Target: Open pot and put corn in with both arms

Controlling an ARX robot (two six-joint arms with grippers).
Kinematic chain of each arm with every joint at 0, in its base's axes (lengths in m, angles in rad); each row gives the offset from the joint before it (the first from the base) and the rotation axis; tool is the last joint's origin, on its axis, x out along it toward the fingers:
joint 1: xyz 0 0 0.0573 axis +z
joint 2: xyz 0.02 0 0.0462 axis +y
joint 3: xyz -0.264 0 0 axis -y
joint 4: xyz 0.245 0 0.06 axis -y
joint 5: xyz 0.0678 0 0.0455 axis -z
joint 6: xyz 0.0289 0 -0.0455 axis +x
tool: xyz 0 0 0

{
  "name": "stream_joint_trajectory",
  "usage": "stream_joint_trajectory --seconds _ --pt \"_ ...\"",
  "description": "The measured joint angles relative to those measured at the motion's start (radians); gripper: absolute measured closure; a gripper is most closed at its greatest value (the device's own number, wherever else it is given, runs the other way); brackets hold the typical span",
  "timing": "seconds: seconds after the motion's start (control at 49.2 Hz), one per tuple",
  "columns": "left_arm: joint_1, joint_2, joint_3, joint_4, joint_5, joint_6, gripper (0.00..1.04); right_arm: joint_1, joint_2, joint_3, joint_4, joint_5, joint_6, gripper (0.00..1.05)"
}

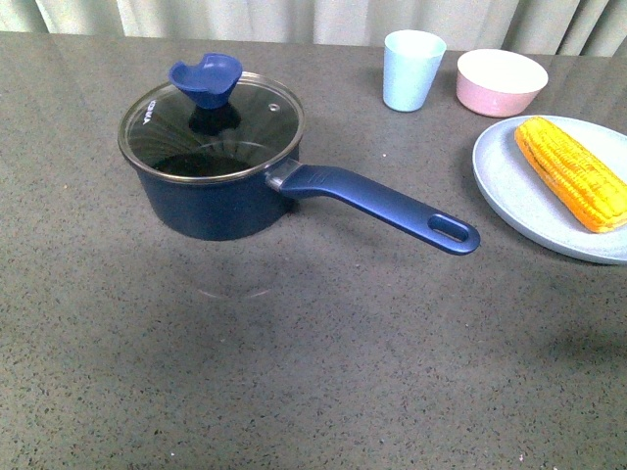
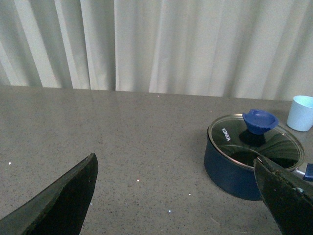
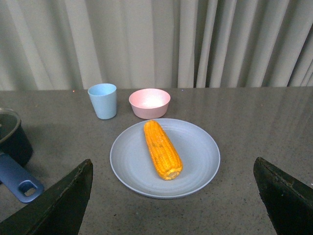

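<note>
Pot (image 1: 211,196) with lid (image 1: 211,127) on, handle (image 1: 377,203) pointing right, bare table (image 1: 294,372) open in front of the pot, cup (image 1: 412,69) and bowl (image 1: 501,81) behind-right of it, corn (image 1: 571,171) on a plate (image 1: 509,196) well right of the pot, left claw (image 2: 174,161) spread wide and empty left of the pot, right claw (image 3: 172,164) spread wide, facing the plate.

The near half of the worktop (image 1: 294,392) lies bare. On the left the pot (image 1: 211,206) stands with its lid (image 1: 250,127) on, the knob (image 1: 206,78) open from above. Its long handle (image 1: 372,201) juts out toward the plate (image 1: 509,196), narrowing the gap between them. Behind that gap the cup (image 1: 412,69) and pink bowl (image 1: 501,81) stand close together. The corn (image 1: 571,171) lies uncovered on the plate, clear from above.
</note>
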Motion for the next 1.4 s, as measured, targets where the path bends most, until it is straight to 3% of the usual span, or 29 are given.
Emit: stream_joint_trajectory --seconds 0.853,0.914,0.955,1.402 --pt "0.000 0.000 0.000 0.000 0.000 0.000 0.09 0.000 0.000 0.000 0.000 0.000 0.000 0.09" --pt "0.012 0.085 0.059 -0.145 0.100 0.020 0.09 0.000 0.000 0.000 0.000 0.000 0.000 0.09" --pt "-0.002 0.213 0.101 -0.160 0.132 0.021 0.09 0.000 0.000 0.000 0.000 0.000 0.000 0.09" --pt "-0.163 1.108 0.360 0.485 0.145 -0.103 0.09 0.000 0.000 0.000 0.000 0.000 0.000 0.09"
